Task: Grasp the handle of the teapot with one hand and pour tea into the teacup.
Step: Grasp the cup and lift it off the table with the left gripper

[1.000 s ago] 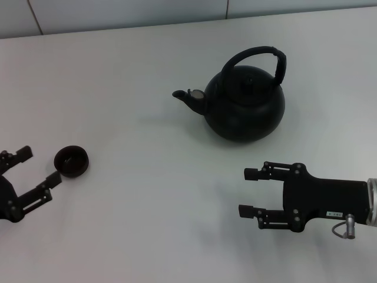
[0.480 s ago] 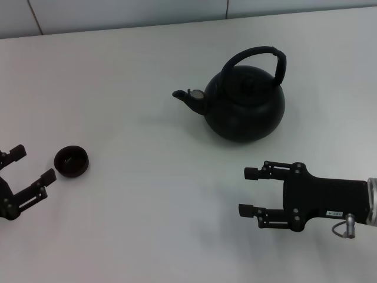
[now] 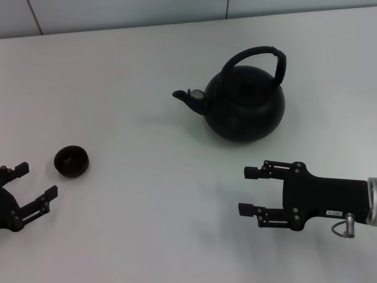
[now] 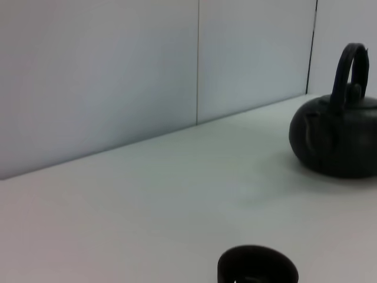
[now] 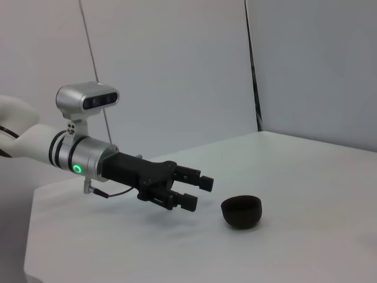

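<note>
— What's holding what out there?

— Two vessels, one of each. The teapot [image 3: 244,100] is a large round pot, matte black like cast iron, standing upright toward the far side of the white table [image 3: 129,76]. Its short spout points to the robot's left, the small lid knob sits in place on top, so the inside is hidden. The teacup [image 3: 71,160] is a tiny round handleless cup, dark brown-black, well apart from the pot on the near left. Its inside looks dark; I cannot tell whether any liquid is in it.

— And the handle?

— The handle [image 3: 268,56] is a thick black arched hoop with a wrapped-looking surface, spanning the pot's top — nothing touches it.

— The grippers?

— Two. The left gripper [image 3: 35,183] sits low at the near left edge, just beside the cup on the robot's side of it but clear of it, its two fingers spread apart and holding nothing. The right wrist view shows the same: the left gripper [image 5: 191,186] with parted fingers just short of the teacup [image 5: 242,211]. The right gripper [image 3: 250,191] hovers near the robot's side of the teapot, apart from it, its black fingers also spread wide and empty.

— Anything from the left wrist?

— The teacup's rim [image 4: 257,265] close by, and the teapot [image 4: 336,141] farther off before pale wall panels [image 4: 100,76].
</note>
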Robot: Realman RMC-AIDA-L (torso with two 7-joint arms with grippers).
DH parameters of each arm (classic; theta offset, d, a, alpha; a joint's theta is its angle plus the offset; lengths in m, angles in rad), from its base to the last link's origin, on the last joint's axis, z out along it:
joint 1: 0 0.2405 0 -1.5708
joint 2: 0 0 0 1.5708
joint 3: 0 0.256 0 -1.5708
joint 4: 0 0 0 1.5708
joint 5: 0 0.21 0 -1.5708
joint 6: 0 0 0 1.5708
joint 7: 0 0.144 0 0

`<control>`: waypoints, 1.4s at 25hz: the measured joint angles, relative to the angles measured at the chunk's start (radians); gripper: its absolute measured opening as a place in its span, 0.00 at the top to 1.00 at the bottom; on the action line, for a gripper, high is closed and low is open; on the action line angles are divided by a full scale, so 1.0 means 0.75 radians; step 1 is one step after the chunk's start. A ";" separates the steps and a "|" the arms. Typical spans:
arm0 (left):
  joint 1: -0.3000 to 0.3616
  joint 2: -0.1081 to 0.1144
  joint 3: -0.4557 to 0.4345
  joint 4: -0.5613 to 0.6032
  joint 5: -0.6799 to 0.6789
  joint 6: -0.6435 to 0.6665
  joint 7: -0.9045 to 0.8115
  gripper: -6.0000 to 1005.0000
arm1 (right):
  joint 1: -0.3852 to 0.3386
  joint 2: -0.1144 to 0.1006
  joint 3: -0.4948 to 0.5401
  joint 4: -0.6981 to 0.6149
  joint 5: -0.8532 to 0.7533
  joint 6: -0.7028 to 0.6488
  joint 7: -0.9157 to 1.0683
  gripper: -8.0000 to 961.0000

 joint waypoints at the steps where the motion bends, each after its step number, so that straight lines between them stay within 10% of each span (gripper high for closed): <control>1: 0.001 0.000 0.000 0.000 0.000 -0.001 0.002 0.25 | 0.000 0.000 0.001 0.000 0.000 0.000 0.000 0.25; 35: -0.145 -0.007 0.024 -0.154 -0.003 -0.173 0.050 0.28 | 0.000 -0.001 0.011 -0.004 0.000 -0.007 0.004 0.26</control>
